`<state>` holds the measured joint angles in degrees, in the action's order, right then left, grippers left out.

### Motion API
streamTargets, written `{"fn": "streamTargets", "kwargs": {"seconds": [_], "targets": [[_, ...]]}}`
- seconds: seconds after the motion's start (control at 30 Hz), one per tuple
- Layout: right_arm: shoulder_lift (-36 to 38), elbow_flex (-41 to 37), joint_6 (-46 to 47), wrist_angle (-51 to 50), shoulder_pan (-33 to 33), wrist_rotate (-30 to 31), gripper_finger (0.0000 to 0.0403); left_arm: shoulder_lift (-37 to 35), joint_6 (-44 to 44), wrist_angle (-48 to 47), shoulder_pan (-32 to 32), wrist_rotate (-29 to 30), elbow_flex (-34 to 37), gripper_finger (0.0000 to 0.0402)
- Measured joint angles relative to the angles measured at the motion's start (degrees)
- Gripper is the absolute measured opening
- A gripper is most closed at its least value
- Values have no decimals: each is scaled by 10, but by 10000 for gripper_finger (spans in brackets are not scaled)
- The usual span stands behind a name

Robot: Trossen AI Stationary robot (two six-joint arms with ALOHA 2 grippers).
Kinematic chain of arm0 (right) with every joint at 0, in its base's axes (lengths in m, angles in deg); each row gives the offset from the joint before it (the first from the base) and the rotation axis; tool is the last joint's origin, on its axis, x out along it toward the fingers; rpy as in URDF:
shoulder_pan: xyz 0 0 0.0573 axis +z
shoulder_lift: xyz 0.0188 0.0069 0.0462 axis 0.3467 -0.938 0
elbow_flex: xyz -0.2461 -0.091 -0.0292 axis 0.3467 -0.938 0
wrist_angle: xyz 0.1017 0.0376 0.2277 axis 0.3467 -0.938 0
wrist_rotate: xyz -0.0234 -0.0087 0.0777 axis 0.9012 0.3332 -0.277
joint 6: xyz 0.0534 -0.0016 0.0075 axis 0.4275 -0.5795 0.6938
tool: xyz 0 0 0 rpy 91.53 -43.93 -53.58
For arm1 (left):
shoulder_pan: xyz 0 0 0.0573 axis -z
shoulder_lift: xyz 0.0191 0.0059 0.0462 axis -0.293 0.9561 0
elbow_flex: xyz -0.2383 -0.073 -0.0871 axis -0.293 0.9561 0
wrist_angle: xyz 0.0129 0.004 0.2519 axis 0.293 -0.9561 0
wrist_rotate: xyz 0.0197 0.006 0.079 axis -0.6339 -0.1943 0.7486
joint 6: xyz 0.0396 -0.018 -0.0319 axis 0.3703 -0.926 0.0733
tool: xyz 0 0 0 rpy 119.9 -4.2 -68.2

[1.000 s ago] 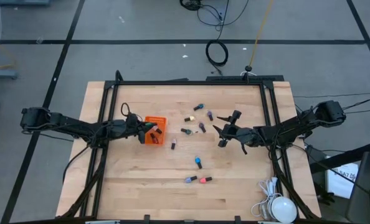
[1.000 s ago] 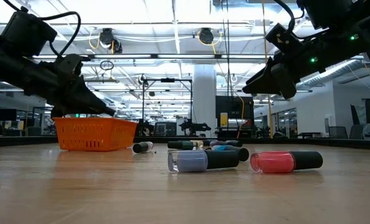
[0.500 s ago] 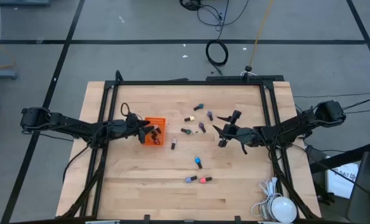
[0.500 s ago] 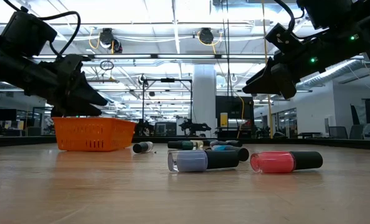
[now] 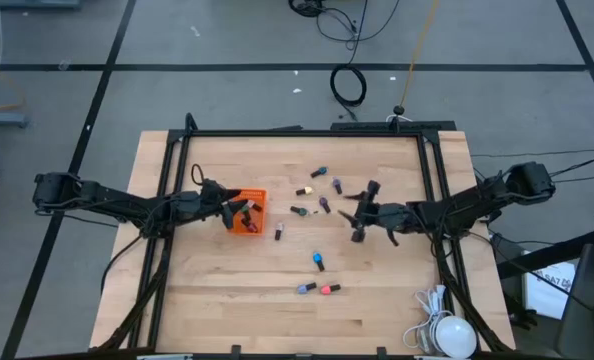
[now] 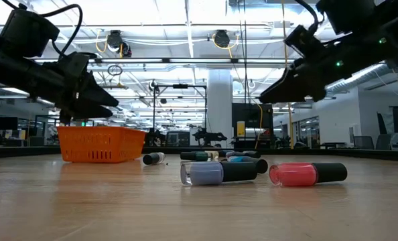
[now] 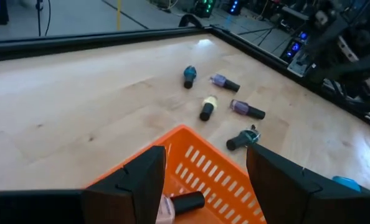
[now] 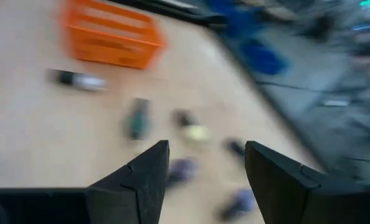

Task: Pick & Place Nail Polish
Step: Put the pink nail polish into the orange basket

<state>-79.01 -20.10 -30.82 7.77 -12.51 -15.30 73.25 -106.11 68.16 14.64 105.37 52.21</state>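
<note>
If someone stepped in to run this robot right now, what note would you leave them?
Left hand: open, empty, above the orange basket.
Right hand: open, empty, in the air over the table's right half.
Done: at least one nail polish bottle lies in the basket.
Left: the rest lie loose on the table, including a blue one and a purple and pink pair near the front.

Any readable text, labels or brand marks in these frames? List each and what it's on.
None can be read.
Nail polish bottles: any labels are too small or blurred to read.
Orange basket: no markings visible.
Signs and screens in the room behind the table, low view: too small to read.
White paper at the right edge, high view: print is illegible.
</note>
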Motion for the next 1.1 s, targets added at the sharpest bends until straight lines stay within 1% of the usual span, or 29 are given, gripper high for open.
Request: {"fn": "streamTargets", "kwargs": {"seconds": [0.07,0.1,0.17,0.23,0.4,0.5,0.6,0.73,0.93,1.0,1.1], "targets": [[0,0,28,3,-9,-105,196,0,5,1,0,0,0,219],[0,0,38,6,-12,-148,196,0,5,1,0,0,0,220],[0,0,45,10,-12,-194,196,0,6,1,0,0,0,220],[0,0,49,10,-1,-210,196,0,8,1,0,0,0,219],[-10,0,80,14,62,-208,196,0,6,1,0,14,0,220],[-26,5,104,18,118,-174,196,0,5,1,0,15,0,219],[-57,22,123,20,171,-138,197,0,4,2,0,15,0,220],[-131,57,150,31,220,-133,197,0,2,7,0,19,0,219],[-258,100,171,39,254,-136,197,0,-17,12,0,23,0,220],[-282,111,178,38,255,-138,197,0,-18,11,0,24,0,219],[-292,120,190,41,253,-153,197,0,-21,12,0,24,0,220]]}}
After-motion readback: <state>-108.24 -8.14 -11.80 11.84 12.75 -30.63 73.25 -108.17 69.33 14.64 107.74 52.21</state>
